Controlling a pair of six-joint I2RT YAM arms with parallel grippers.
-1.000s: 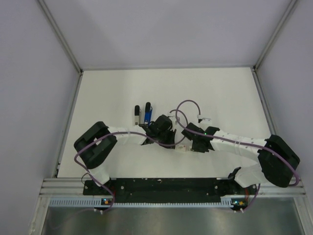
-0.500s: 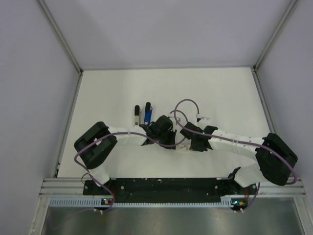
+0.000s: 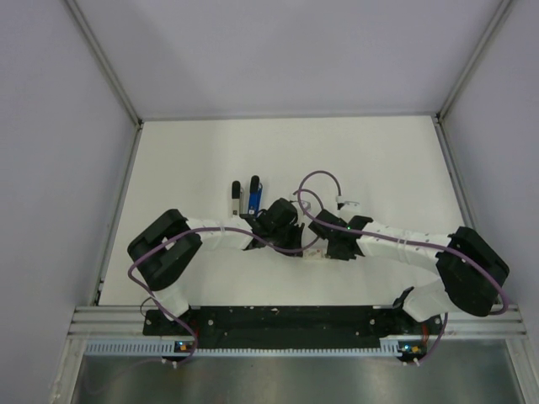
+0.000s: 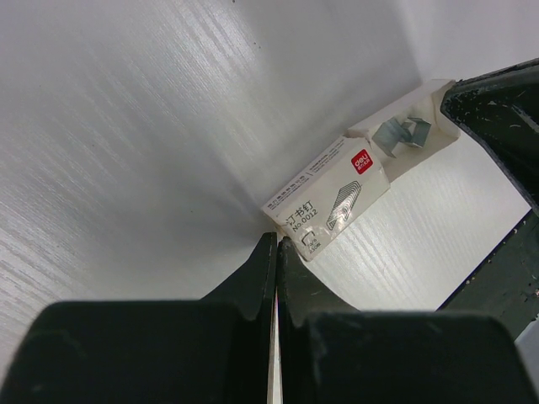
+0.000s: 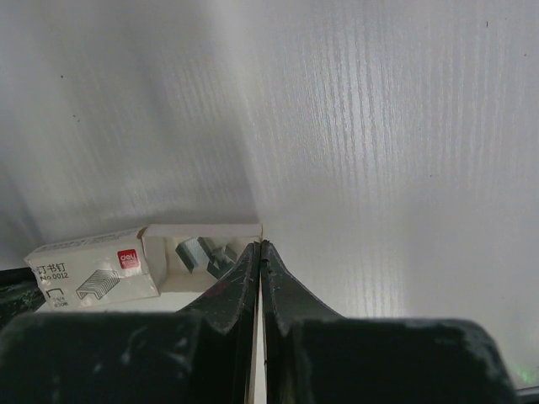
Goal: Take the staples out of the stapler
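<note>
Currently staples (image 5: 200, 252) in open box (image 5: 93, 269), just beside closed R hand (image 5: 259, 246).

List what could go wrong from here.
1. The right jaws, shut, sit right at the open tray of the staple box; a nudge could spill its staples.
2. The left arm and right arm meet at that box and could collide.
3. The stapler lies just beside the left arm, which could knock it.
</note>
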